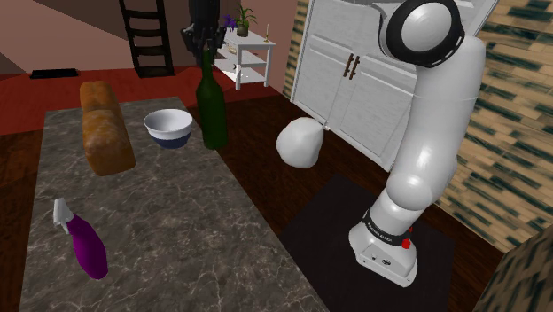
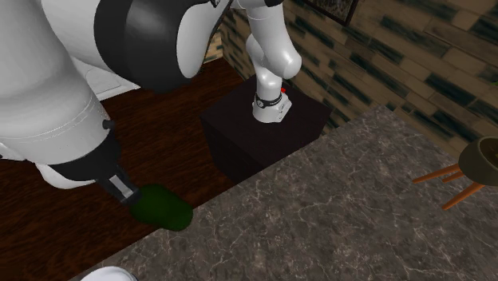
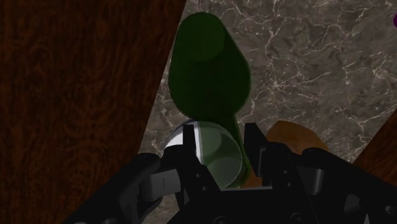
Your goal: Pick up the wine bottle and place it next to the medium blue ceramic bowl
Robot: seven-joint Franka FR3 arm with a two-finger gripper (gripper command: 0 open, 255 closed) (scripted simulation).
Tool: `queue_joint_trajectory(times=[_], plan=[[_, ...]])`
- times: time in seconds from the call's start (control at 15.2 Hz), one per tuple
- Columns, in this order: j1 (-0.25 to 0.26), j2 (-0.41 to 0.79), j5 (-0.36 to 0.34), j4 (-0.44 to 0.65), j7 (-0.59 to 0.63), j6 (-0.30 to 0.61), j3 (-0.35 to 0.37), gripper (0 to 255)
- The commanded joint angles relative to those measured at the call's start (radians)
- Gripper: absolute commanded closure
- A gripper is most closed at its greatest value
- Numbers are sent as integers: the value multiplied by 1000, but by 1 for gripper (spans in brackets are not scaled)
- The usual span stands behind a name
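Black gripper [image 3: 219,140] seems clenched on the dark green wine bottle [image 1: 211,111], holding it upright beside the white-and-blue bowl [image 1: 167,127] by the marbled table's [image 1: 177,230] edge.

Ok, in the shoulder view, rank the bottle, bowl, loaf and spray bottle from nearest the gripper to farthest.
1. Bottle, its neck clasped by the gripper.
2. Bowl, beside it toward the shoulder view's left.
3. Loaf, further left.
4. Spray bottle, at the table's near end.
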Motion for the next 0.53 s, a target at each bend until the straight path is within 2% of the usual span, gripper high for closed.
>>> queue_joint_trajectory(times=[0.0,0.46], plan=[[-5,-6,3,-35,2,30,0,255],[-22,-25,11,-156,8,133,-3,255]])
